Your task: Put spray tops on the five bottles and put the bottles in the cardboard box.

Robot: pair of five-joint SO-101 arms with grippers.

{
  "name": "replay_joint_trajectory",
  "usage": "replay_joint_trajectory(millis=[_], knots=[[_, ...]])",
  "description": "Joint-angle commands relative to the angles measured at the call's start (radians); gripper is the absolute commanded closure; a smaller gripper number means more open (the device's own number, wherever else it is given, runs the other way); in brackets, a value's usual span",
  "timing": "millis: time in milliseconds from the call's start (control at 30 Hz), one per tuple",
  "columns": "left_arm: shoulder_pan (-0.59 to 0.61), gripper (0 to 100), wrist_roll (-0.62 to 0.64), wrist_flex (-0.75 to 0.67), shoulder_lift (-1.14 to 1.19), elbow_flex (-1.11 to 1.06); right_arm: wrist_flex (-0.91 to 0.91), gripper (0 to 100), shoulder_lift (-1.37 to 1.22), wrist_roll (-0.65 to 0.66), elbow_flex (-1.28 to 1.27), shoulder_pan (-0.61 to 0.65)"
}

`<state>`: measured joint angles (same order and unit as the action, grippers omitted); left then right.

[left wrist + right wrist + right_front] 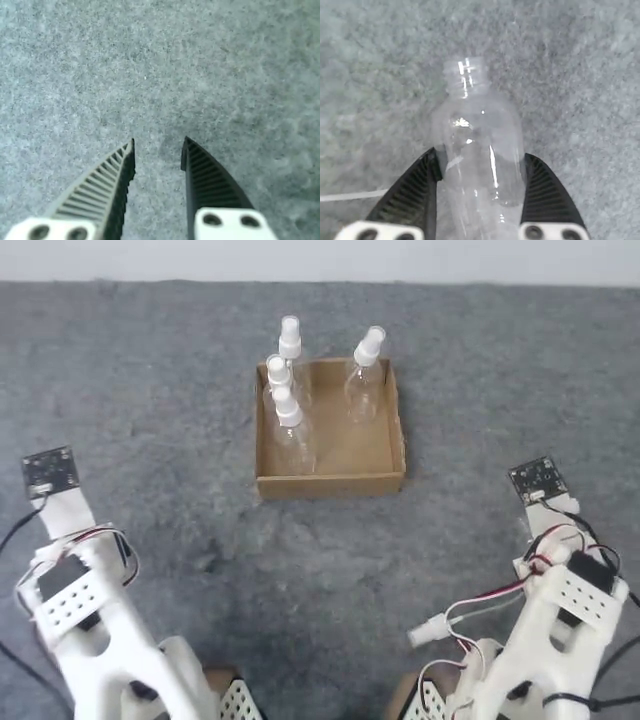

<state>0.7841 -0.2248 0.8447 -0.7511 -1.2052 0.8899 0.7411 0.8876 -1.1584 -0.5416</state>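
Right hand (481,152) clamping uncapped bottle (477,125), base cut off

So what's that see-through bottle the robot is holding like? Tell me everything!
The bottle is clear, plastic-looking and seemingly empty, with a rounded shoulder and an open threaded neck, no spray top on. The right end effector clamps its sides with black ribbed fingers, neck pointing away from the wrist, above grey carpet.
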Motion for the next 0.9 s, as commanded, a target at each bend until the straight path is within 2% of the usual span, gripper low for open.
replay_joint_trajectory(millis=[0,167,333,467,533,633,767,867], knots=[[-0.002,86,0.006,-0.028,-0.035,-0.005,-0.082,92.4,0.031,0.012,0.002,-0.033],[-0.002,86,0.006,-0.028,-0.035,-0.005,-0.17,92.4,0.031,0.018,-0.066,-0.044],[-0.002,86,0.006,-0.028,-0.035,-0.007,-0.278,92.4,0.031,0.087,-0.172,-0.044],[-0.002,86,0.006,-0.028,-0.035,-0.007,-0.294,92.4,0.035,0.086,-0.218,-0.036],[-0.002,86,0.006,-0.028,-0.035,-0.007,-0.246,92.5,0.042,0.086,-0.224,-0.008],[-0.002,86,0.006,-0.028,-0.035,-0.007,-0.084,92.5,0.044,0.08,-0.193,0.053],[-0.002,86,0.006,-0.028,-0.035,-0.007,0.119,92.5,0.044,-0.077,-0.121,0.186],[-0.002,86,0.006,-0.028,-0.035,-0.007,0.206,92.5,0.044,-0.175,-0.098,0.294]])
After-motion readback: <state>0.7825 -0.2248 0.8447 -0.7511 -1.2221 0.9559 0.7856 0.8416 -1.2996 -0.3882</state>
